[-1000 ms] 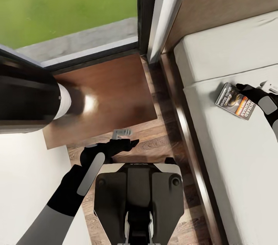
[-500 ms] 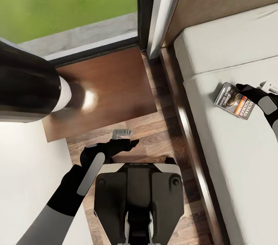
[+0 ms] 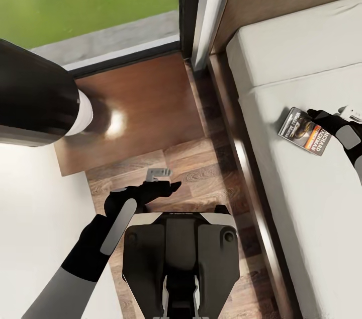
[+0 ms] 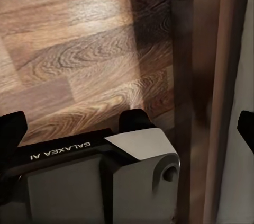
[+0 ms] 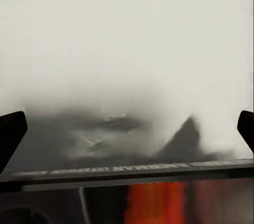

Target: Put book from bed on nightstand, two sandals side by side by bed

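The book is at the right gripper, seen against the pale mattress of the bed, close to the mattress edge nearest the robot and just below the seam where 2 cushions of the mattress meet. Its long axis runs diagonally across the mattress, from the upper end near the bed's side rail toward the right gripper. The cover faces up, with the orange band and the white lettering "RICHARD" at the end nearest the gripper.

The right gripper sits at the book's far edge, its dark fingers touching or overlapping the corner of the cover; from the head view I cannot tell whether they have closed on it. In the right wrist view the cover is very near and blurred, and the 2 fingertips stand wide apart at either side.

The left gripper hangs over the wood-plank floor in front of the robot's base, fingers apart and holding nothing. The nightstand, reddish-brown with a flat top, stands between the window and the bed's side rail, well apart from the book.
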`<state>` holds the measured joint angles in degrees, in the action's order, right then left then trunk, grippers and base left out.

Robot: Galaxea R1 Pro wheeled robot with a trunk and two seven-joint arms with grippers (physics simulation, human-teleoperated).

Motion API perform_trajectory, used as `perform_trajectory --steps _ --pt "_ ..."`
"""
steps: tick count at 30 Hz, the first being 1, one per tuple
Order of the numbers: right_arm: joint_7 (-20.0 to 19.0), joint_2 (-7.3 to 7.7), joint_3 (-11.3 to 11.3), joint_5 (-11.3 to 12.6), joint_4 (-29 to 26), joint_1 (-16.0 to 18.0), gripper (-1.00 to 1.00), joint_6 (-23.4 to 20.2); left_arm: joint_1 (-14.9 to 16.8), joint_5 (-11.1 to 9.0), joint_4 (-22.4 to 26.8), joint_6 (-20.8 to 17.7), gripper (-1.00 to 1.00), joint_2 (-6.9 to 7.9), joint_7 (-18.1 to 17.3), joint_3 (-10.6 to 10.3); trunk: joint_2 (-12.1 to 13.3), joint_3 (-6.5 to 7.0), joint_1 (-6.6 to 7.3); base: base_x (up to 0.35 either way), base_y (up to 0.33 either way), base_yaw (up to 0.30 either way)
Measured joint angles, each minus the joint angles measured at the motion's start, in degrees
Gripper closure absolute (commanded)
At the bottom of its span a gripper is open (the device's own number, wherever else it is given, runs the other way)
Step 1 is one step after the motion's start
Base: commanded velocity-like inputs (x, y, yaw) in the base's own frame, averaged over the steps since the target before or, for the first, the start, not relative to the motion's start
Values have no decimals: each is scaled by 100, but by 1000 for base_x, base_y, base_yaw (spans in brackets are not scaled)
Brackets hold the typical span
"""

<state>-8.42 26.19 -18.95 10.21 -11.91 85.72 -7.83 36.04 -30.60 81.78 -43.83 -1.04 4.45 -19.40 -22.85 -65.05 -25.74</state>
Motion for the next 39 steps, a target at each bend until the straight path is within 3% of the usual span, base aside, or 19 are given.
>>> perform_trajectory --steps 26,39 --pt "-9 6 -2 14 4 0 -100 -35 -1 -2 7 -2 -100 8 -2 0 0 0 1 -62 0 0" --pt "-8 175 -12 43 82 0 -100 -307 1 -3 9 0 -100 4 -4 0 0 0 1 0 0 0"
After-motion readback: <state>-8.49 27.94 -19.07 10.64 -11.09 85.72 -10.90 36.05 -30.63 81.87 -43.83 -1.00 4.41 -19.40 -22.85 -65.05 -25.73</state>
